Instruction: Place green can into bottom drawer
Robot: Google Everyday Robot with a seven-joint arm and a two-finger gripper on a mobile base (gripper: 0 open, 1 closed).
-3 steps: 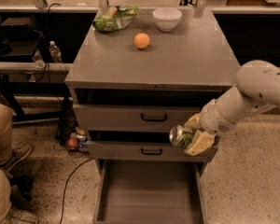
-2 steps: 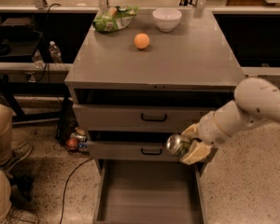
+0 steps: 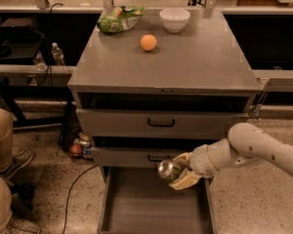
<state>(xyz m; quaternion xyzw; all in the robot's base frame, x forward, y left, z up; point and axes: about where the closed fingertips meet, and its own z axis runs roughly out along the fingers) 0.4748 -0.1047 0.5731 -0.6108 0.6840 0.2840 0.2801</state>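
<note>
Speckled stone floor runs under one grey cabinet (image 3: 185,62) with three drawers. My gripper (image 3: 177,172) hangs low at the cabinet's front, and my pale arm (image 3: 254,147) reaches in from the right. Its two fingers are closed on one green can (image 3: 165,168). The can lies tilted, with a shiny end facing out to the left.

Directly beneath the gripper and the can, the bottom drawer (image 3: 146,206) stands pulled out, its flat floor bare. The can is held above the drawer's back portion, clear of the floor. Just behind the gripper is the middle drawer (image 3: 122,156), and above that the top drawer (image 3: 117,123). Each of these two has one black handle.

Far up and beyond the gripper, the cabinet top carries three things. One orange (image 3: 148,42) sits nearest, one white bowl (image 3: 175,19) lies farther back, and one green snack bag (image 3: 118,19) is to the bowl's left.

Left of the gripper, by the cabinet's foot, sit a few small containers (image 3: 79,146). I count perhaps two, though shadow makes that unsure. Farther left, someone's two tan-trousered legs (image 3: 0,140) enter at the edge.
</note>
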